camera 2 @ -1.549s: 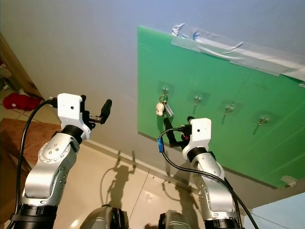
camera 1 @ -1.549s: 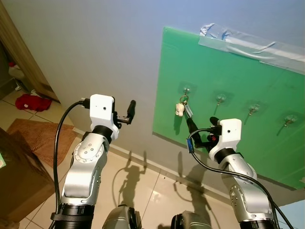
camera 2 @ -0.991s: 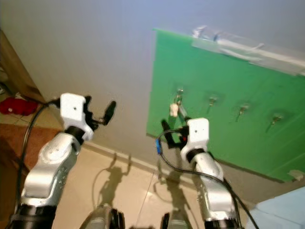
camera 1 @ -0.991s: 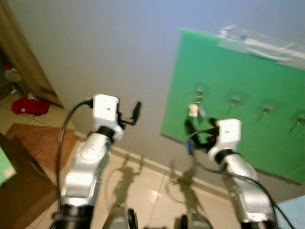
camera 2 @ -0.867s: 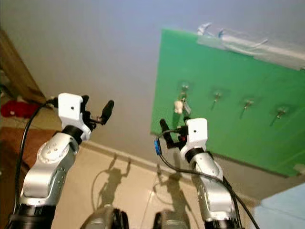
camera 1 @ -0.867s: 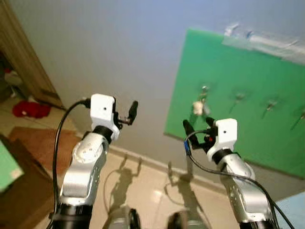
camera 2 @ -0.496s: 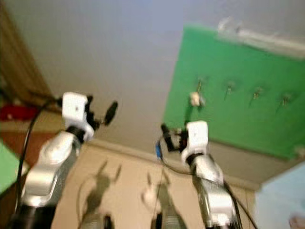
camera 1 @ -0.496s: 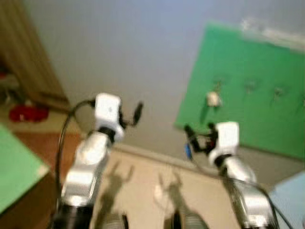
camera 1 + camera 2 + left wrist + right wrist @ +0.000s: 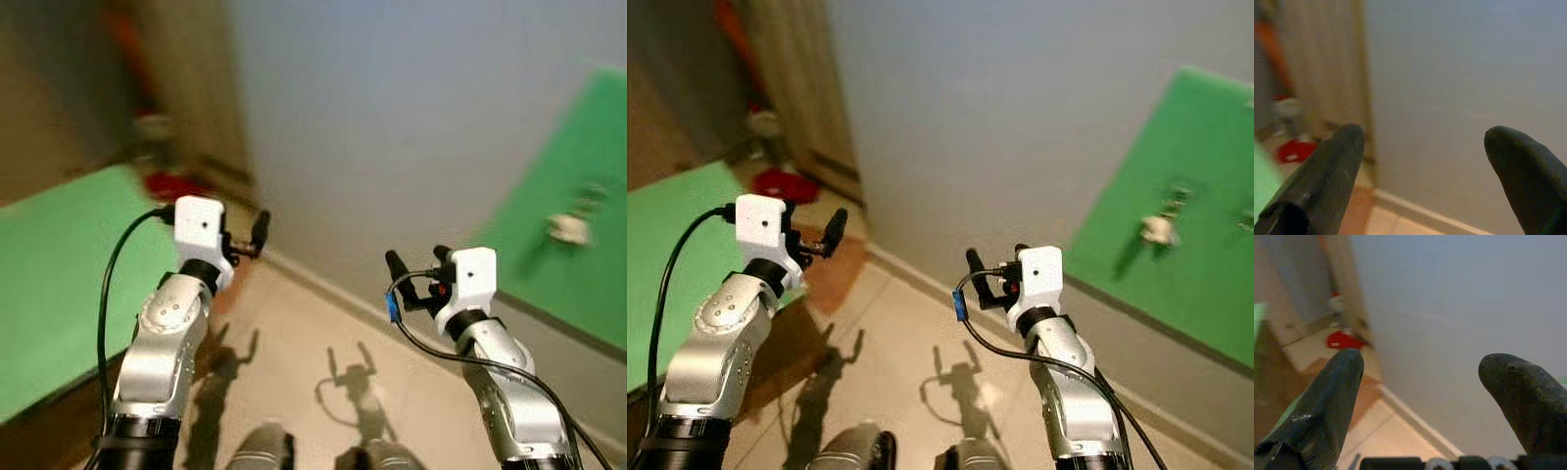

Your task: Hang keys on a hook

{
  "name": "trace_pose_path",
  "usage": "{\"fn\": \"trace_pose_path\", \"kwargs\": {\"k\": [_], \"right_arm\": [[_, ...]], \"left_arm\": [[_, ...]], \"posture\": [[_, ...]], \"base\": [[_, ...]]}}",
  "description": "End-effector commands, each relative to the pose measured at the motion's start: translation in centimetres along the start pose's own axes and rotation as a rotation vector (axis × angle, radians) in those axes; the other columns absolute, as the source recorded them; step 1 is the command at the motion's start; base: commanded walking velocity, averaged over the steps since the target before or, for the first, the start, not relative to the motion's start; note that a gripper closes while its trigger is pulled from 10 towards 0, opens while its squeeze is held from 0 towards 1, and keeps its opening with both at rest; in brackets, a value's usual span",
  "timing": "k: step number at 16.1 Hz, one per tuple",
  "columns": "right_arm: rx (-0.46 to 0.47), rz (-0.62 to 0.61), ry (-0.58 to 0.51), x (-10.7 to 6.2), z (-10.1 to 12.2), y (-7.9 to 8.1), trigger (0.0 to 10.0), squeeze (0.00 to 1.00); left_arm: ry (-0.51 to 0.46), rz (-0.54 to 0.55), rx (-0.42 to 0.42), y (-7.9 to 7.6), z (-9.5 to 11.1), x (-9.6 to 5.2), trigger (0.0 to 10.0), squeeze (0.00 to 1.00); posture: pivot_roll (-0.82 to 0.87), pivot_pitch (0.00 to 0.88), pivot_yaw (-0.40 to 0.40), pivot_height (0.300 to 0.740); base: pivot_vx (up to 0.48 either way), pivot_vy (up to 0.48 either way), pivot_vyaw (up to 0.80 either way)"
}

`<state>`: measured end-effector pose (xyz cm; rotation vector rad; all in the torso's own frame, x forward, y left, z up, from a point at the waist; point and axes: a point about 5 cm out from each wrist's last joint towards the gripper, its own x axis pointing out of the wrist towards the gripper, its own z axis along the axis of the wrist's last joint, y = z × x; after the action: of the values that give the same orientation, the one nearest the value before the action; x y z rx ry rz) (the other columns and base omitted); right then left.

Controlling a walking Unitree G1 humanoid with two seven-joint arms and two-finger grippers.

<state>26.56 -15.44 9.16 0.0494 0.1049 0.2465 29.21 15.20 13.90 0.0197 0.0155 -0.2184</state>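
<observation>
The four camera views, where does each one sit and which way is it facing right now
Left eye and right eye views: on the head, looking down at the wall, the green board with the keys, both arms.
Left wrist view: along the open left gripper toward the wall.
Right wrist view: along the open right gripper toward the same wall.
Shared: wall and a red thing on the floor.

Pale grey wall (image 9: 999, 108) beyond fingertips; beige tiled floor (image 9: 911, 343) below; white skirting (image 9: 1418, 423); blurred red object (image 9: 1342, 339) by wooden frame (image 9: 1327, 73).
</observation>
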Motion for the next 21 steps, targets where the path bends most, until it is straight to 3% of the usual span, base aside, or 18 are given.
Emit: {"fn": "trace_pose_path", "kwargs": {"k": [1,12,21], "right_arm": [[-0.006,-0.010,-0.004,-0.2,0.2,-0.4,10.0,0.00],[-0.010,0.032,0.009,-0.4,0.1,0.0,10.0,0.00],[-0.019,0.045,0.040,-0.6,-0.6,0.2,10.0,0.00]], "left_arm": [[0.006,-0.019,-0.020,-0.7,-0.1,0.1,10.0,0.00],[0.011,-0.011,-0.029,-0.9,-0.3,-0.1,10.0,0.00],[0.007,-0.024,0.054,-1.0,-0.2,-0.2,10.0,0.00]], "posture": [[-0.12,0.115,-0.018,0.710],[-0.12,0.124,-0.033,0.710],[-0.11,0.122,-0.030,0.710]], "base": [[0.000,0.000,0.78],[0.000,0.000,0.76],[0.000,0.000,0.66]]}}
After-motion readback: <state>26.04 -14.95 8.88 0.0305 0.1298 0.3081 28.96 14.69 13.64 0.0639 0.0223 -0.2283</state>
